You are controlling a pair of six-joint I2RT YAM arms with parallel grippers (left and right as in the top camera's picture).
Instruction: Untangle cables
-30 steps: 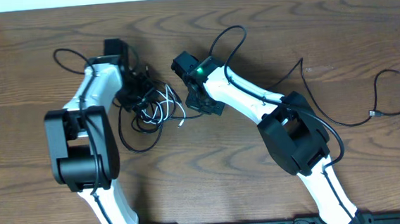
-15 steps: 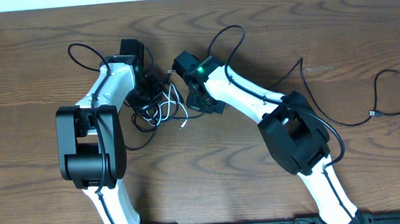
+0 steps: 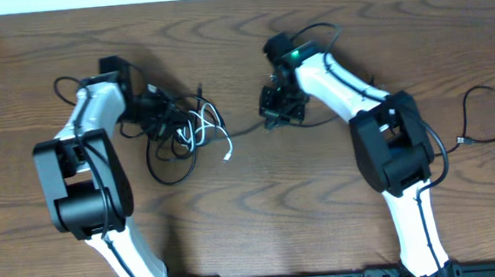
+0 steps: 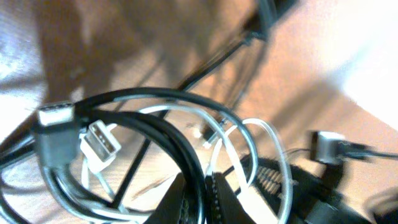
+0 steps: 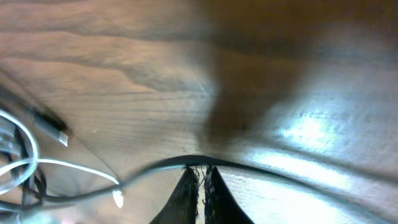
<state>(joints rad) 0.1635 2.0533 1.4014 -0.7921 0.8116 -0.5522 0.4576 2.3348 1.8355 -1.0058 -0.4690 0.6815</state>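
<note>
Left tool (image 3: 144, 117) clamps the cables (image 3: 186, 130), right tool (image 3: 272, 115) seemingly pinches one black strand (image 5: 249, 165) taut; I'm mid-separation, next I'd pull right outward.

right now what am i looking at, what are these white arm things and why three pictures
These are two white robot arms at a wooden table, each ending in a two-finger claw. The wide picture is from a camera overhead; the two close-ups are from cameras on the wrists. A tangle of cables, black with one white cable, lies on the table. The left claw is shut on a black strand of it. The right claw is shut on a black cable stretched out from the tangle. That cable runs on to the right.
</note>
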